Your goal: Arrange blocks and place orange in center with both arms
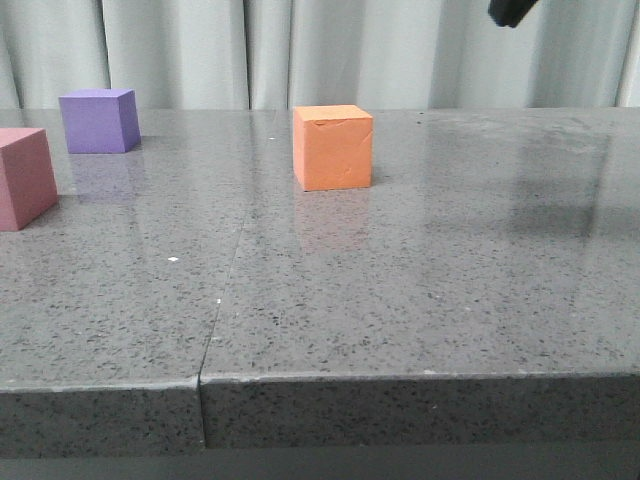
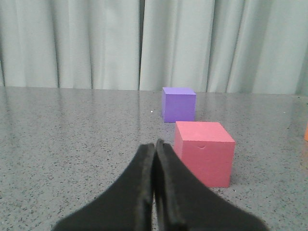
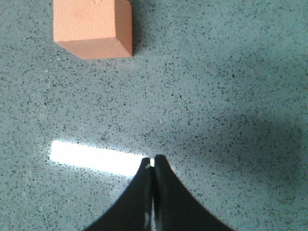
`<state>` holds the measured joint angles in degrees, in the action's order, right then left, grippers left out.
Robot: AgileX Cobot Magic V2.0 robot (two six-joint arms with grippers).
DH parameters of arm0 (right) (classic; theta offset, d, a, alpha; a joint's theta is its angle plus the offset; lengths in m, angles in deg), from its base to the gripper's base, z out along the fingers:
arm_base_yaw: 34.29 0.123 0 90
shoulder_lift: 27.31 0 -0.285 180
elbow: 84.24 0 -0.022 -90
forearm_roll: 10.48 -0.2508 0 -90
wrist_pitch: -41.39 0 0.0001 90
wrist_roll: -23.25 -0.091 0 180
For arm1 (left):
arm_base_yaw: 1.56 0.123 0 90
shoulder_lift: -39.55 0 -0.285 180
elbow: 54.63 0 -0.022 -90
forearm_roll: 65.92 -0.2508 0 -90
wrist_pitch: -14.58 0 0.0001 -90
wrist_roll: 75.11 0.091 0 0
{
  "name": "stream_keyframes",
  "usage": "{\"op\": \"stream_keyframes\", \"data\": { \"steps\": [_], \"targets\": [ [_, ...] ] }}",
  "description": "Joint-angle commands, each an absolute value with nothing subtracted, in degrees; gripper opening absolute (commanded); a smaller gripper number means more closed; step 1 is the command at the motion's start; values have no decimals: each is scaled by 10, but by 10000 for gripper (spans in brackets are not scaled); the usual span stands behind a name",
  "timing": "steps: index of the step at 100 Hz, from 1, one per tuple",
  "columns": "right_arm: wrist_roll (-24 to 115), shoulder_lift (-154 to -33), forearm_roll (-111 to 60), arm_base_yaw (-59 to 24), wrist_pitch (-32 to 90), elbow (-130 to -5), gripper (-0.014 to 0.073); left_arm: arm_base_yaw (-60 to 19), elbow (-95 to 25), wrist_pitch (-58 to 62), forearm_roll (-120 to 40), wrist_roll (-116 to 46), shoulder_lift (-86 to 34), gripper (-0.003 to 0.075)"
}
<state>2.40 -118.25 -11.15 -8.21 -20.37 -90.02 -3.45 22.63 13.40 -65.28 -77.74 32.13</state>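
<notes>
The orange cube [image 1: 333,148] stands on the grey table near the middle; it also shows in the right wrist view [image 3: 94,28]. The purple cube [image 1: 99,121] stands far left at the back, and the pinkish-red cube [image 1: 24,177] is at the left edge, nearer me. In the left wrist view the pinkish-red cube [image 2: 204,152] is just beyond and beside my left gripper [image 2: 155,143], with the purple cube [image 2: 179,104] behind it. The left gripper is shut and empty, well above the table. My right gripper [image 3: 153,160] is shut and empty, high above the table, apart from the orange cube.
The speckled grey stone table [image 1: 400,290] has a seam [image 1: 222,300] running front to back left of centre. Grey curtains [image 1: 400,50] hang behind. A dark part of the right arm [image 1: 513,10] shows at the top right. A bright light reflection [image 3: 96,158] lies on the table.
</notes>
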Motion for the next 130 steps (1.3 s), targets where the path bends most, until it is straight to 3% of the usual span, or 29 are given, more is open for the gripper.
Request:
{"op": "stream_keyframes", "data": {
  "steps": [1, 67, 88, 130],
  "targets": [
    [32, -1115, -105, -82, -125, -852, -68, -34, 249, 180, -649, -780, 338, -20],
    [32, -781, -95, -82, 191, -467, -68, -33, 244, 208, -608, -782, 338, -20],
    [32, -690, -83, -82, 211, -401, -68, -33, 217, 195, -579, -782, 337, -20],
    [32, -575, -83, -82, 210, -335, -68, -33, 53, 22, -618, -782, 243, -20]
  ]
}}
